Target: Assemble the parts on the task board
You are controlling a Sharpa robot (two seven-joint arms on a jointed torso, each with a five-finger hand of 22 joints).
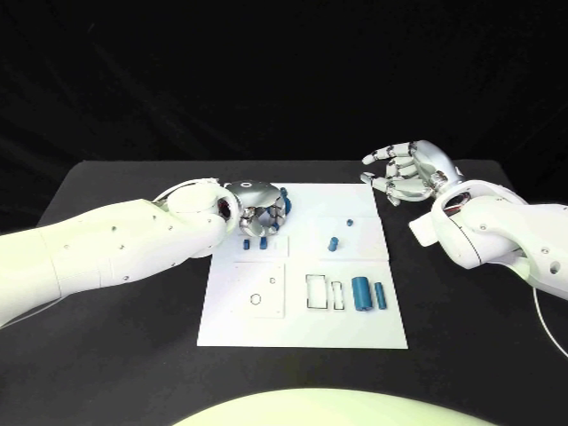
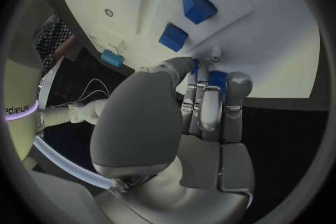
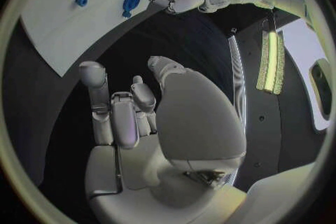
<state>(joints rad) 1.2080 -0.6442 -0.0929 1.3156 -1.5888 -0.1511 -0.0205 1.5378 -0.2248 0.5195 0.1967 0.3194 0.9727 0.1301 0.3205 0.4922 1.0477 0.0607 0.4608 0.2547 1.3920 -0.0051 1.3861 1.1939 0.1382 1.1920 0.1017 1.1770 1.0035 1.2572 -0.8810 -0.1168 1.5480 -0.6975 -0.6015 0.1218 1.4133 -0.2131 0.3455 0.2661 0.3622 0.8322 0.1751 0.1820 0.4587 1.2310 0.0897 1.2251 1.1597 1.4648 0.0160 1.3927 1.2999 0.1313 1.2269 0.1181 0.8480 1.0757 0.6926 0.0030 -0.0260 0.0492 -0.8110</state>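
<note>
The white task board point(image 1: 303, 328) lies mid-table. My left hand point(image 1: 260, 209) hovers over its far left corner, fingers curled around a small blue part point(image 2: 218, 79); the hand covers most of that part. Two blue blocks point(image 2: 198, 7) point(image 2: 173, 37) stand on the board just on the near side of the fingers, seen in the head view as small blue pieces point(image 1: 255, 241). Two more small blue pieces point(image 1: 334, 241) point(image 1: 348, 221) stand near the board's middle. Two blue cylinders point(image 1: 361, 293) point(image 1: 380, 295) lie at its right. My right hand point(image 1: 412, 174) hangs over the black table past the board's far right corner, fingers apart and holding nothing.
A rectangular outline point(image 1: 316, 291) and a second, narrower one point(image 1: 338, 293) sit beside the cylinders, and a panel with a hole point(image 1: 261, 290) lies at the board's left. Black table point(image 1: 118, 355) surrounds the board. My white forearms flank it.
</note>
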